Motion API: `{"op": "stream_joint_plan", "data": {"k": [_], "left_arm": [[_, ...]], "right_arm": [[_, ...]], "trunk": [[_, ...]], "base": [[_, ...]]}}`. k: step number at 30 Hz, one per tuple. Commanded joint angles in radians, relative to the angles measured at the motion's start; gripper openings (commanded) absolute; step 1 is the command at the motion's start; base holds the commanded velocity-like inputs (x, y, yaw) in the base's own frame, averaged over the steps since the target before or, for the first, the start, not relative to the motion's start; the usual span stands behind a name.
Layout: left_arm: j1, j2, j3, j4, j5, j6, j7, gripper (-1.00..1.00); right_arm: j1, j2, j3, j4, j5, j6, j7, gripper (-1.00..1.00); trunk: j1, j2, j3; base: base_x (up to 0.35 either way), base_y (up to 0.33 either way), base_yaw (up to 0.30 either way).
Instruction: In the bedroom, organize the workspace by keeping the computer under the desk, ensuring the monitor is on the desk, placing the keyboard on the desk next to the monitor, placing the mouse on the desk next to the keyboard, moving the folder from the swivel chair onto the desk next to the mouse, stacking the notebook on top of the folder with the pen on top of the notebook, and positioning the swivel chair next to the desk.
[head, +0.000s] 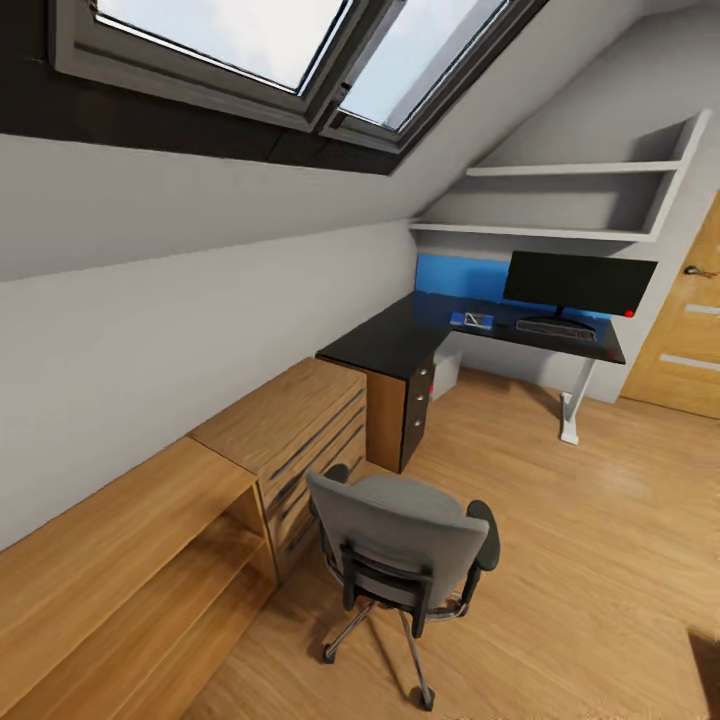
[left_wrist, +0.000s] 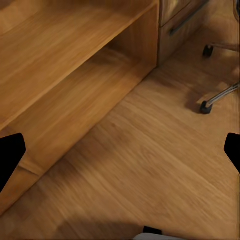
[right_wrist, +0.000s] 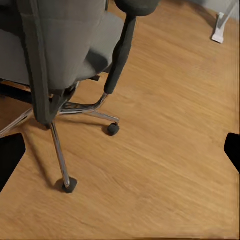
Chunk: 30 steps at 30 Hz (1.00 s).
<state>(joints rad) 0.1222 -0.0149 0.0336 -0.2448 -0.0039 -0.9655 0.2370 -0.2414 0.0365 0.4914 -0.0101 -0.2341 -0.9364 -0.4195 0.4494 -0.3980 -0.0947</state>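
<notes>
Attic bedroom with a wooden floor (head: 560, 560), sloped wall and skylights. Left gripper (left_wrist: 120, 150): fingertips spread wide at the frame edges, holding nothing, above bare floor beside a low wooden shelf unit (left_wrist: 65, 65). Right gripper (right_wrist: 120, 150): likewise wide apart and empty, over the floor near the swivel chair (head: 400, 555). The chair, grey with black armrests and chrome base, stands well apart from the table (head: 400, 335). On the table: the monitor (head: 578, 282), with the keyboard (head: 555, 328) just before it.

Left wrist cam looks down at the wood floor (left_wrist: 150, 170), with a low open wooden shelf (left_wrist: 65, 75) alongside and the swivel chair (left_wrist: 220, 97)'s chrome legs and castors nearby.
</notes>
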Motion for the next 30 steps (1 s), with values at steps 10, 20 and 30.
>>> {"op": "stream_joint_plan", "data": {"k": [10, 20, 30], "left_arm": [[0.001, 0.0, 0.003, -0.002, -0.001, -0.001, -0.001, 1.0], [0.001, 0.0, 0.003, -0.002, -0.001, 0.0, -0.002, 1.0], [0.001, 0.0, 0.003, -0.002, -0.001, 0.0, -0.002, 1.0]], "right_arm": [[-0.001, 0.0, 0.009, 0.001, -0.007, -0.002, -0.004, 1.0], [-0.001, 0.0, 0.009, 0.001, -0.007, -0.002, -0.004, 1.0], [-0.001, 0.0, 0.009, 0.001, -0.007, -0.002, -0.004, 1.0]], "trunk": [[0.001, -0.002, 0.002], [0.001, -0.002, 0.007], [0.001, -0.002, 0.012]], "base": [[0.002, 0.061, -0.277], [0.06, 0.203, -0.278], [0.015, 0.017, -0.277]]}}
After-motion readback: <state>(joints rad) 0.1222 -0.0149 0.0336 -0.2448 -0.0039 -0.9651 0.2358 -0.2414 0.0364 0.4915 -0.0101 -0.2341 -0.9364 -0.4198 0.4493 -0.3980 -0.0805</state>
